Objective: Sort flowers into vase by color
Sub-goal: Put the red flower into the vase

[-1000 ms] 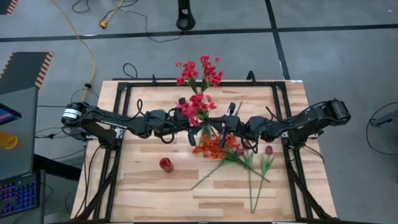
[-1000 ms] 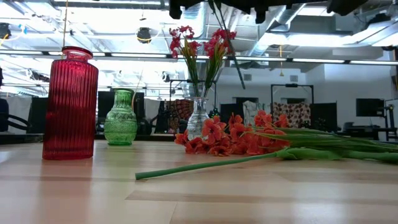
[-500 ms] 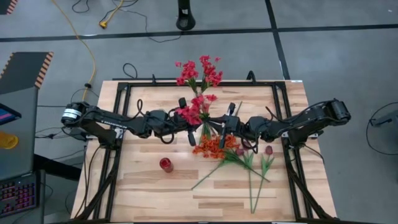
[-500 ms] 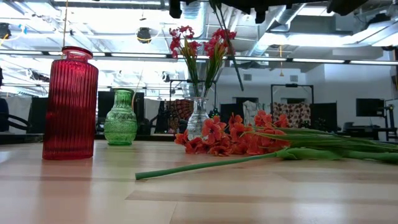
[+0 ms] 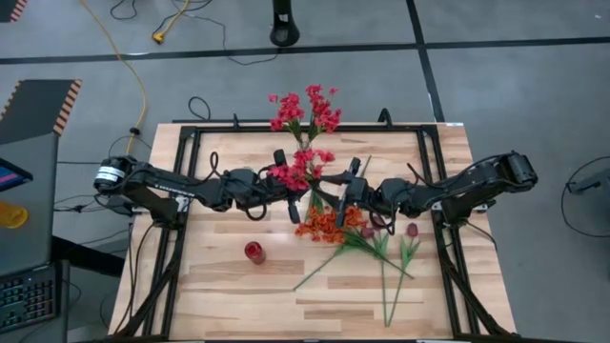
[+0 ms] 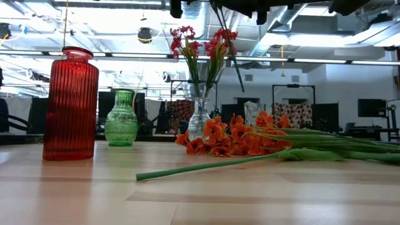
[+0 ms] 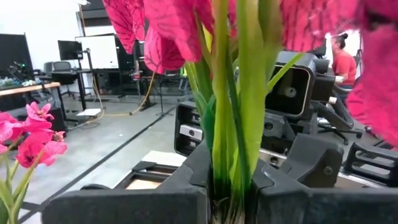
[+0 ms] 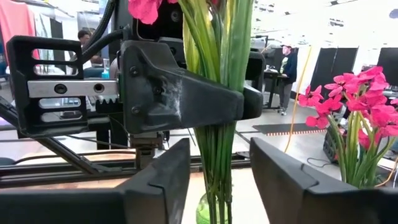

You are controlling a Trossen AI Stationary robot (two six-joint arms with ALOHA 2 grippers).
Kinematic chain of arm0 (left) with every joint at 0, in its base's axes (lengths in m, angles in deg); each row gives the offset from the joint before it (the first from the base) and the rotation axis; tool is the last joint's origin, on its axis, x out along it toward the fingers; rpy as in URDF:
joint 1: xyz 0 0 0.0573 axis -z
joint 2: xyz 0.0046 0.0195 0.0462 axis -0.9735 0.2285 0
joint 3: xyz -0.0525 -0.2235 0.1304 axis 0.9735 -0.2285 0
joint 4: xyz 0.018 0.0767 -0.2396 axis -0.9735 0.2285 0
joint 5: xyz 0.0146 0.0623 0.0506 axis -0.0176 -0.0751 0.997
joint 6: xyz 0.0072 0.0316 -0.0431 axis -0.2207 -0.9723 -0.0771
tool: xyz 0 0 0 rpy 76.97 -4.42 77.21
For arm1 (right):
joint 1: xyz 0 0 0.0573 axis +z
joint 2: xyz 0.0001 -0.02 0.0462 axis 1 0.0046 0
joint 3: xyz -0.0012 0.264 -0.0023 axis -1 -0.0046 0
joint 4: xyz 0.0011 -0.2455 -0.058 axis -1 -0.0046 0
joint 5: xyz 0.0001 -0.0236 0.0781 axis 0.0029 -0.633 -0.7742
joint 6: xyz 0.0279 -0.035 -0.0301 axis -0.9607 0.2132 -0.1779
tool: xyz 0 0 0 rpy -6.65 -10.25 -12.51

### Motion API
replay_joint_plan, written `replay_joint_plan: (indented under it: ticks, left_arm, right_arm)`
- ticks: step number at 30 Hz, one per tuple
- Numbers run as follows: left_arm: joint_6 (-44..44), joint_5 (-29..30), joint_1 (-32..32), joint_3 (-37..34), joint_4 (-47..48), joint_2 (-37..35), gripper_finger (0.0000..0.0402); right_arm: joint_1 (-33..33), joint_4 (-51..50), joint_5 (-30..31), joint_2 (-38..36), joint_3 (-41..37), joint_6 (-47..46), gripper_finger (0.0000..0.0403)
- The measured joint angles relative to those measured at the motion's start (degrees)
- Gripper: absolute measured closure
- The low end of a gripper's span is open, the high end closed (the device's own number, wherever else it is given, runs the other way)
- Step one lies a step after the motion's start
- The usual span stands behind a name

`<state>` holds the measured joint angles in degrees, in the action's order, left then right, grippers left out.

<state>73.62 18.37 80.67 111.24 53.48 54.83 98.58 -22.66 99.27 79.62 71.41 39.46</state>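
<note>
A pink-red blossom spray (image 5: 303,171) on green stems hangs above the table's middle, between my two grippers. My left gripper (image 7: 230,186) is shut on its stems. My right gripper (image 8: 219,168) is open, one finger on either side of the same stems, touching nothing. The stems' lower end (image 6: 235,65) hangs free in the low view. More pink-red flowers (image 5: 305,110) stand by their stems in a clear vase (image 6: 199,119) at the far side. Orange sprays (image 5: 324,225) and dark red tulip buds (image 5: 412,230) lie flat on the table. My left gripper pinches the spray's bundle of green stems (image 7: 229,168) between its two fingers, below the blossoms. The fingers come level from the table's left and lie across the stems. The spray stands nearly upright, blossoms up, lifted clear of the table.
A red ribbed vase (image 6: 70,103) stands at the near left, a green vase (image 6: 120,119) behind it. Long green stems (image 5: 386,276) stretch toward the near edge right of centre. People show in the room beyond the table.
My left gripper has shut on the spray's stems and my right gripper has opened and let them go. Both arms have stayed about where they were. The spray stays lifted clear, its blossoms shifted a little toward the right.
</note>
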Motion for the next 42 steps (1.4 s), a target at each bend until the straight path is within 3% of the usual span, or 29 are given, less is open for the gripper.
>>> replay_joint_plan:
  ticks: [6, 20, 33, 42]
  left_arm:
    - [-1.6, 0.0, 0.0, 0.0, 1.1, -1.6, 0.0384]
    - [-1.6, 1.8, -6.2, 0.1, 5.2, -6.7, 0.0384]
    - [0.7, -1.7, -18.4, 0.1, 5.4, -7.1, 0.0384]
    - [-1.7, -2.0, -22.1, 0.1, 6.2, -7.1, 0.0384]
  right_arm:
    - [0.0, -6.4, 0.3, -3.3, 0.0, 0.0, 0.018]
    - [-0.1, -27.6, 0.5, -14.4, 0.0, 0.0, 0.0177]
    - [-3.2, -34.9, 0.5, -15.1, 0.0, -4.6, 0.0177]
    - [-4.9, -38.4, 0.1, -15.1, 0.0, -7.9, 0.0177]
